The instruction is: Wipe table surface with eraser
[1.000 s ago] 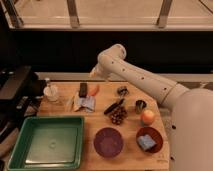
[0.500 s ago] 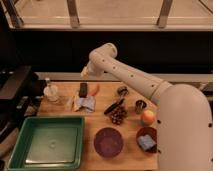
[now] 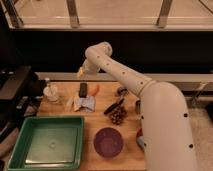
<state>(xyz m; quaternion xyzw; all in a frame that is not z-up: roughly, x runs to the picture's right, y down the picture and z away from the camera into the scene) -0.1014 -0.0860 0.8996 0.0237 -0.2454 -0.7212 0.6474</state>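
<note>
Above the back of the table surface (image 3: pixel 93 122), the gripper (image 3: pixel 81 72) has swung leftward and now hangs spread and empty just behind the dark eraser (image 3: pixel 83 90), which lies untouched beside the blue-grey cloth (image 3: pixel 86 103), so grasping likely comes next.

From where I stood, no word, label, brand, number or sign could be read anywhere on the bench (image 3: pixel 96 119) or on the things that lay on it. The tool (image 3: pixel 81 71) hung over the far left part of the bench, just above the dark eraser (image 3: pixel 83 90), with its fingers apart and nothing between them. It bore no marking I could make out.
</note>
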